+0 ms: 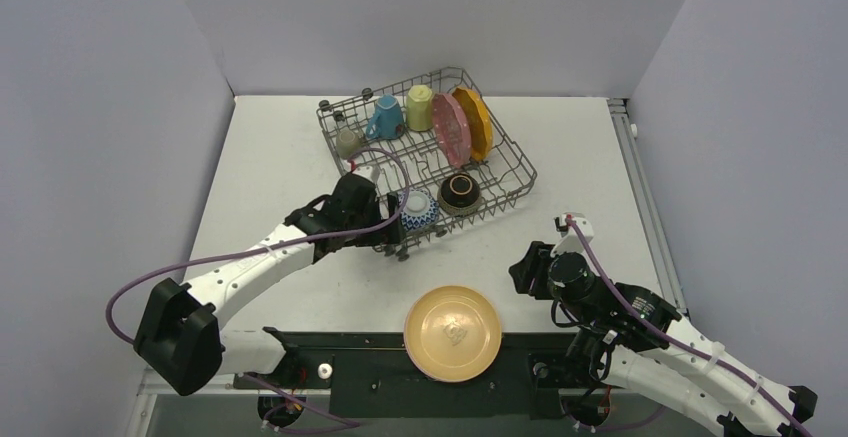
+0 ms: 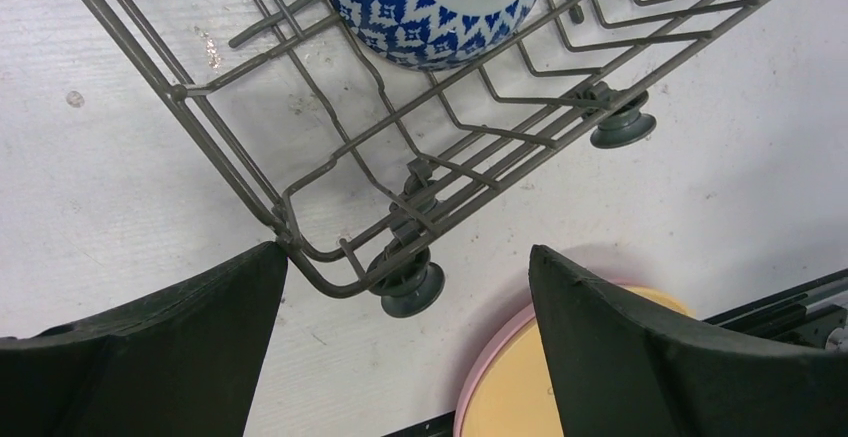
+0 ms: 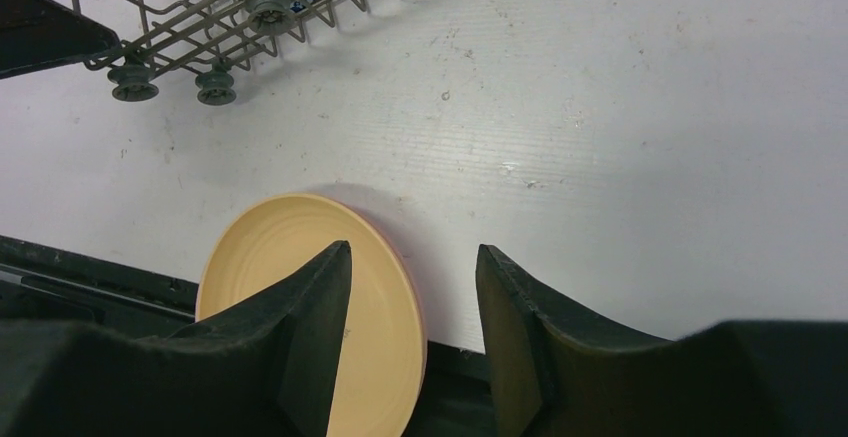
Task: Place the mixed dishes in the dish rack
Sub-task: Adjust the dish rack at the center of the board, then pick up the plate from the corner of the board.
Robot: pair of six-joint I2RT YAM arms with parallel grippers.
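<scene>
Top external view: the white tabletop [image 1: 280,157] carries the grey wire dish rack [image 1: 425,162], set askew toward the far side. The left end effector [image 2: 405,257] hangs at the rack's near corner, its jaws spread wide and empty, one fingertip just beside the corner wire above a small wheel [image 2: 410,292]. The right end effector [image 3: 412,252] hovers over bare tabletop just beside the yellow plate [image 1: 452,332], jaws partly apart with nothing between them. That plate lies flat at the near edge, outside the rack, overhanging the black base rail; a pink edge shows along its rim. In the rack, the orange plate [image 1: 472,122] and dark pink plate [image 1: 450,129] stand on edge side by side. The dark brown bowl [image 1: 461,192] and blue-white patterned bowl [image 1: 418,209] sit along the near side. The pale-yellow mug [image 1: 419,107], blue mug [image 1: 385,117] and grey mug [image 1: 347,142] line the far side.
</scene>
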